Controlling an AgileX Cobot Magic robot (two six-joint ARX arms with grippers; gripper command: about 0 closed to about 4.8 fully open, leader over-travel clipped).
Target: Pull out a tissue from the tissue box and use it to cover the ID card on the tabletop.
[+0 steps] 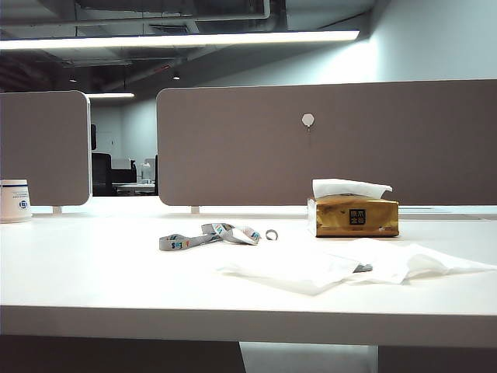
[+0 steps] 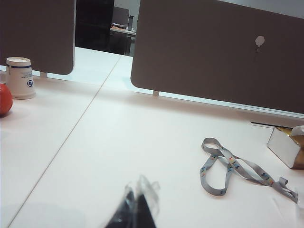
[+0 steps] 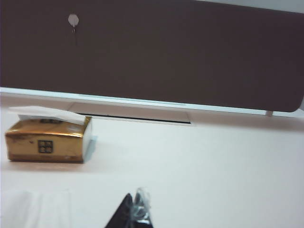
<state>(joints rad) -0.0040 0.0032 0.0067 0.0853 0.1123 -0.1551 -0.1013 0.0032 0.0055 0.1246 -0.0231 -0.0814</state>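
The golden-brown tissue box (image 1: 353,217) stands on the white tabletop (image 1: 93,272), with white tissue sticking out of its top slit. Before it a white tissue (image 1: 303,268) lies spread flat. The ID card is hidden under that sheet; only its grey lanyard (image 1: 210,235) and metal ring (image 1: 272,234) show to the left. Neither arm appears in the exterior view. In the left wrist view my left gripper (image 2: 135,199) is shut and empty, hanging above bare table short of the lanyard (image 2: 232,166). My right gripper (image 3: 135,204) is shut and empty, well away from the box (image 3: 47,142).
More white paper (image 1: 443,263) reaches toward the table's right edge. A white paper cup (image 1: 14,200) stands far left, with a red round object (image 2: 4,99) near it. Brown partition panels (image 1: 326,144) wall off the back of the desk.
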